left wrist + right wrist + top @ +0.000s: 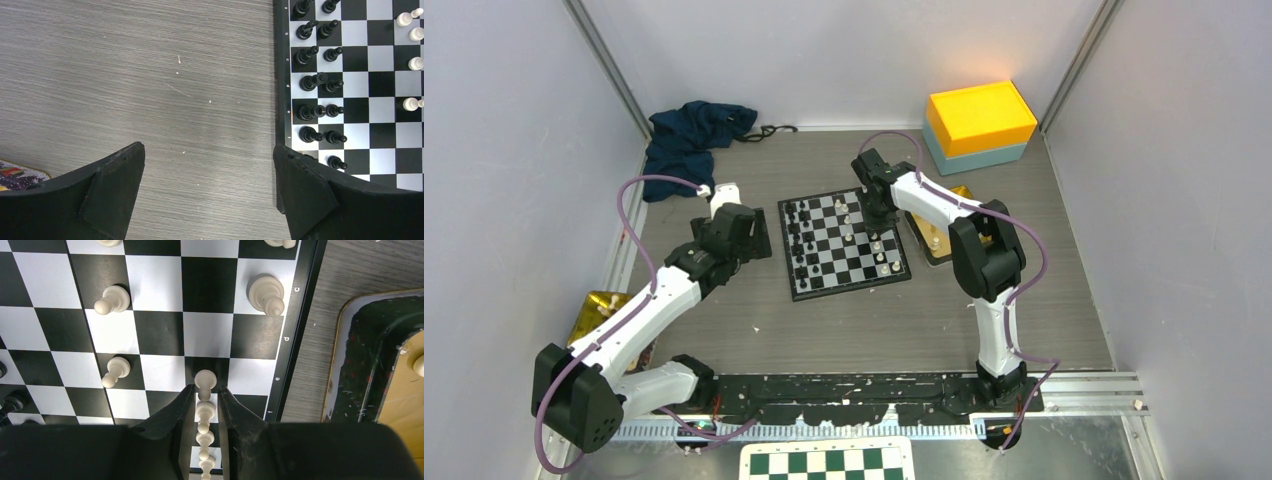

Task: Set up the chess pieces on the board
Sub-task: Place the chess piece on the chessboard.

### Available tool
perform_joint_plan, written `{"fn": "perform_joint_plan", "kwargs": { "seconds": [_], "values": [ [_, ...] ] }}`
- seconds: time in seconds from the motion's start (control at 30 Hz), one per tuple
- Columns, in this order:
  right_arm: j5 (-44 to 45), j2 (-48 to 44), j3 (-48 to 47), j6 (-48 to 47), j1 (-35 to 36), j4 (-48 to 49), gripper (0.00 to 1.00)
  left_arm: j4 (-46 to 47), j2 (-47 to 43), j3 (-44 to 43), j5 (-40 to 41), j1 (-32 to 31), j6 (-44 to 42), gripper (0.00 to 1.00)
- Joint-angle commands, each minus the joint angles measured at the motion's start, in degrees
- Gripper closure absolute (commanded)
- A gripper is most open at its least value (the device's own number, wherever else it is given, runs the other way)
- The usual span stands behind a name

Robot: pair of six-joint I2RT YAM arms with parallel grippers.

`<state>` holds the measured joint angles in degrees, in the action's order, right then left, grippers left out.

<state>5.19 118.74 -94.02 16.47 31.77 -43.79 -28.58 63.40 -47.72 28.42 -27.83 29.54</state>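
While the overhead view only tells you that the right gripper (pixel 876 212) hangs low over the right side of the board (pixel 844 288), its own wrist camera shows you the detail. The two fingers stand close on either side of a tall cream piece (pixel 205 380) that is upright on a dark square one file in from the border (pixel 300 325). You cannot tell from this view whether the pads are pressing it or are just off it.

Your left gripper (pixel 209 152) is spread wide with nothing in it, over bare table (pixel 150 75). Its right finger (pixel 310 195) overlaps the board's left border (pixel 281 75). That wrist view also gives you what the overhead blurs: the black pieces (pixel 310 82) stand in two files along that edge, and a few cream pawns (pixel 410 104) are further in.

On the right, a dark tray (pixel 350 365) with a gold rim lies just beside the board, with a narrow strip of table between them and one cream piece (pixel 419 365) lying in it. From above, a second gold tray (pixel 599 310) sits near the left wall, under the left arm. A blue cloth (pixel 694 135) and a yellow box (pixel 981 115) fill the far corners. The table in front of the board lies open to the arm bases.
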Motion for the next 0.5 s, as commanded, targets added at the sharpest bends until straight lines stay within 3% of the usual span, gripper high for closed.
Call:
{"fn": "perform_joint_plan", "kwargs": {
  "seconds": [0.0, 0.47],
  "values": [
    [-0.14, -2.15, -0.91, -0.23, 0.33, 0.59, 0.71, 1.66, -0.86, -0.22, 0.15, 0.25, 0.21, 0.0],
    [2.11, -3.0, -7.78, -2.63, 3.48, -2.1, 0.63, 1.69, -0.64, -0.7, 0.67, 0.3, -0.27, 0.0]
  ]
}}
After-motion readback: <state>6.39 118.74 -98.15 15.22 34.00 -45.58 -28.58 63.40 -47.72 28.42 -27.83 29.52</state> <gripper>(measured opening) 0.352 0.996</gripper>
